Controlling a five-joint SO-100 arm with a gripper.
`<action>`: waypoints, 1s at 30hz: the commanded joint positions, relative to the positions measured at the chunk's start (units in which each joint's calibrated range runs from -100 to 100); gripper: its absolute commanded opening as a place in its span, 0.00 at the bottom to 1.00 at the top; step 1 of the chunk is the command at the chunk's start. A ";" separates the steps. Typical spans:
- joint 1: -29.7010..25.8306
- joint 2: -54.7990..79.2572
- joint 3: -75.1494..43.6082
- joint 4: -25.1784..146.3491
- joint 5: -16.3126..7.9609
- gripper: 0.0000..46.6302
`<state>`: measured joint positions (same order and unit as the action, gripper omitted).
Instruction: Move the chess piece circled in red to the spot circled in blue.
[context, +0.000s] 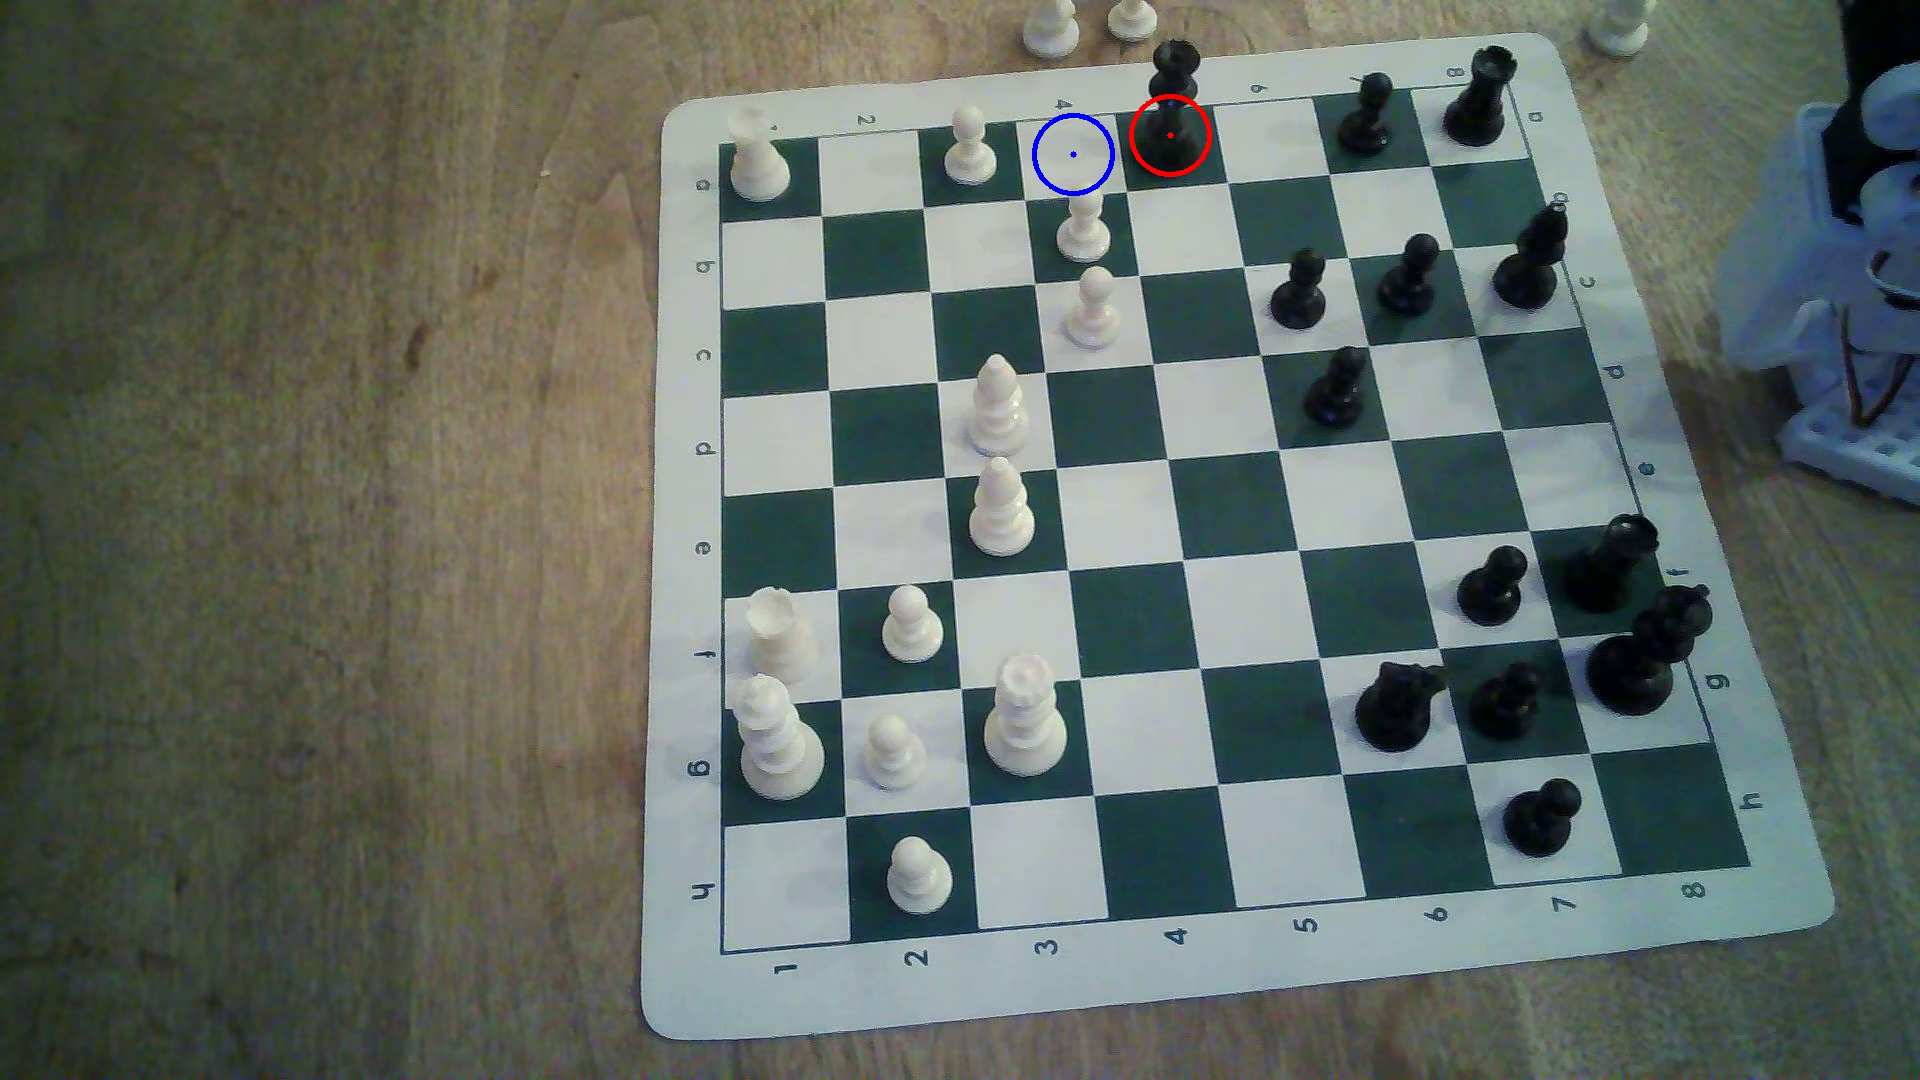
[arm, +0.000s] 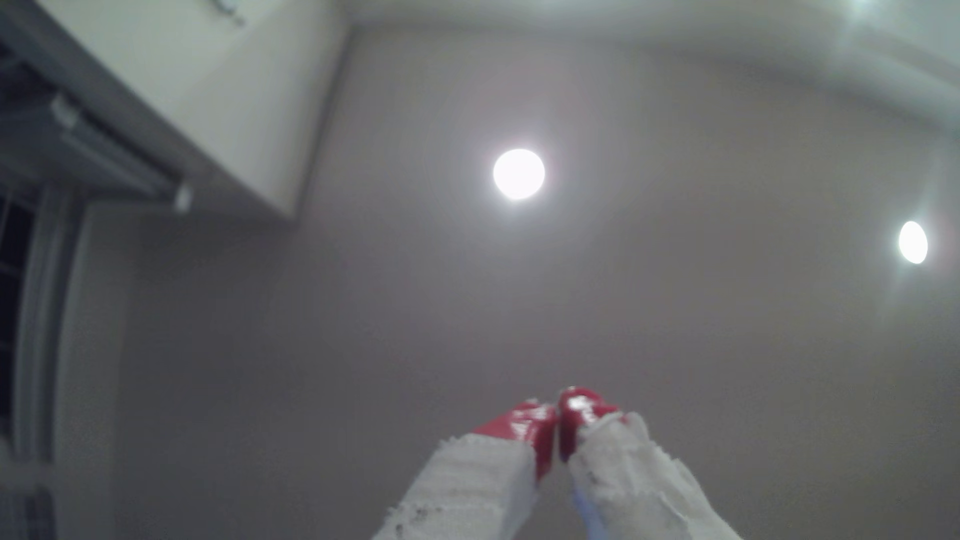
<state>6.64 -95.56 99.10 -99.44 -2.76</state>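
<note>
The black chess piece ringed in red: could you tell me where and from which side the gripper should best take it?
Probably from above, closing on the slim waist of the black chess piece under its flared top. It stands upright at the board's far edge; the blue-ringed spot beside it is bare. The gripper is shut.

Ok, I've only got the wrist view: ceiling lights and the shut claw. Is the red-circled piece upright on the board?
Observer: Yes. In the exterior view the chess piece stands upright on a dark green square in the far row of the board.
Operator: Blue spot free?
Observer: Yes. The spot is a bare cream square, right beside the piece on the exterior view's left.
Operator: Anything crowding it?
Observer: A white pawn stands on the square just nearer the camera, and a second white pawn on the square to the spot's left in the exterior view.
</note>
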 joint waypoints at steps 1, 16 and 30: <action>-0.34 -0.20 0.81 -0.23 0.05 0.00; -0.34 -0.20 0.81 -0.23 0.05 0.00; -0.50 -0.20 0.81 6.73 0.00 0.00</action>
<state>6.64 -95.56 99.10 -98.80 -3.00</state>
